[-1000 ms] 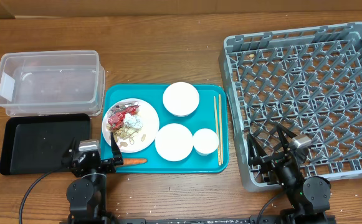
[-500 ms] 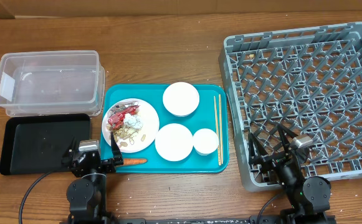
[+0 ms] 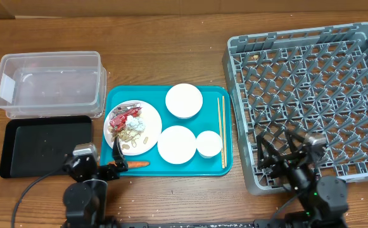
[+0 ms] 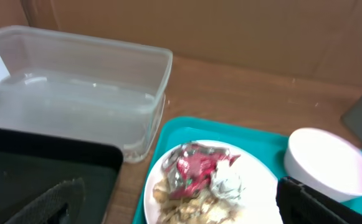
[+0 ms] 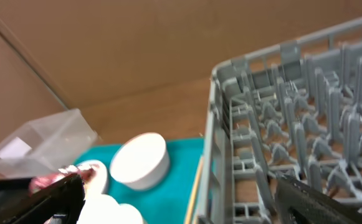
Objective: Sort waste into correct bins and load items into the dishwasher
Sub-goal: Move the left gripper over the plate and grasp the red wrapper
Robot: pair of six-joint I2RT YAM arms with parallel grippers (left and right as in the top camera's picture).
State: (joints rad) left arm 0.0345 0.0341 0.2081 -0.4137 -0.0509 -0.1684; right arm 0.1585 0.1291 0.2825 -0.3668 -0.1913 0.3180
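A white plate (image 3: 147,119) on the teal tray holds red and silver wrappers (image 3: 124,116) and beige scraps (image 3: 132,134); these show in the left wrist view (image 4: 199,169). An orange carrot (image 3: 135,164) lies at the tray's front edge. Two bowls (image 3: 184,100) (image 3: 176,144), a cup (image 3: 208,144) and chopsticks (image 3: 222,130) are on the tray. My left gripper (image 3: 95,164) is open and empty, just left of the carrot. My right gripper (image 3: 280,155) is open and empty over the front left corner of the grey rack (image 3: 310,76).
The clear tub (image 3: 47,85) stands at the back left with the black tray (image 3: 41,145) in front of it. The teal tray (image 3: 212,95) lies between them and the rack. A cardboard wall runs along the back.
Both arms have shifted slightly, the right one a little to the right. Both grippers stay open and no object has moved.
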